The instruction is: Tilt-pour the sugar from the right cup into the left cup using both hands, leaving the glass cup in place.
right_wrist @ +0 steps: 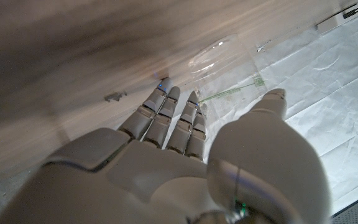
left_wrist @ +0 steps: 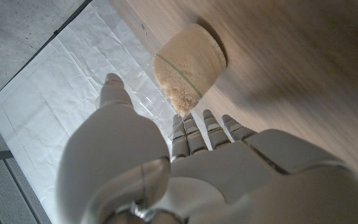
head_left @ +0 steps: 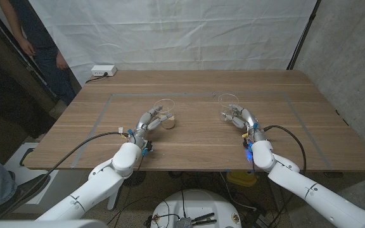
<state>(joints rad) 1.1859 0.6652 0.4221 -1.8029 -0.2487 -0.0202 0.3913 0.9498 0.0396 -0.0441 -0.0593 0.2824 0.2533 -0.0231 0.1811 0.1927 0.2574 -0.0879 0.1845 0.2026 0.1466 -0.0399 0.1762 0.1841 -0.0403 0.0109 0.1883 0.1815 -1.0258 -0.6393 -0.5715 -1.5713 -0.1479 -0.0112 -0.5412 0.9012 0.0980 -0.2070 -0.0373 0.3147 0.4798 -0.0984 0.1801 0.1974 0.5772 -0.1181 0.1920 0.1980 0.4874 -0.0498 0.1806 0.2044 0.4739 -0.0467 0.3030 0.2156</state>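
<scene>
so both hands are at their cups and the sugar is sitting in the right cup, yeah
Not quite: the sugar sits in the left cup, as the left wrist view shows. The right cup looks clear and empty in the right wrist view. The rest holds: the left hand and right hand are each at their cup.

No text, label, brand, number or sign can be read in any of the pictures. The cups, the counter, the white backdrop and the robot's arms carry no legible markings.
</scene>
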